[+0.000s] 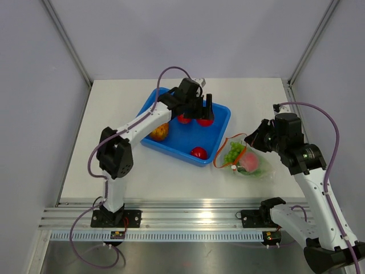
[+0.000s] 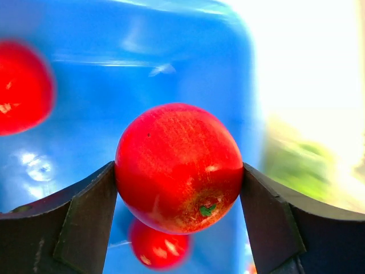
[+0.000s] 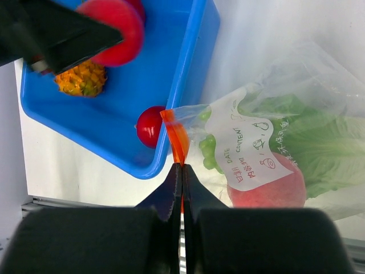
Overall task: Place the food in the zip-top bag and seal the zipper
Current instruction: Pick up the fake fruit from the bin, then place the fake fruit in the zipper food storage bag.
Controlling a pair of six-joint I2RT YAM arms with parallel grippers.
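The left gripper [image 2: 178, 171] is reaching into the blue tub [image 1: 182, 140], which is sitting around the middle of the table [image 1: 102, 103], closer to the back edge. Its 2 fingers [image 2: 85, 222] are pressing against opposite sides of a round red fruit [image 2: 178, 168], so the jaws are clamped on it. In the top view 2 red balls are showing under this gripper, and I cannot tell which of them is the gripped one. Another red ball, the front red fruit [image 1: 198, 152], is lying inside the tub by its front-right corner. The orange-yellow pineapple [image 1: 160, 132] is lying at the tub's left side, partly under the left arm.

The zip-top bag [image 3: 319, 74] is lying on the table just beside the tub's right wall, between the tub and the table's right edge, with its mouth facing the tub. The green cabbage [image 3: 311, 142] and the pink peach [image 3: 274, 191] are sitting inside it, behind a white printed label. The zipper [image 3: 178, 140] is running along the mouth edge and, seen from above, is curving in a loop. The right gripper [image 3: 182, 168] is pinching this orange-red strip, its 2 fingers pressed together on it at the back-right end of the loop.
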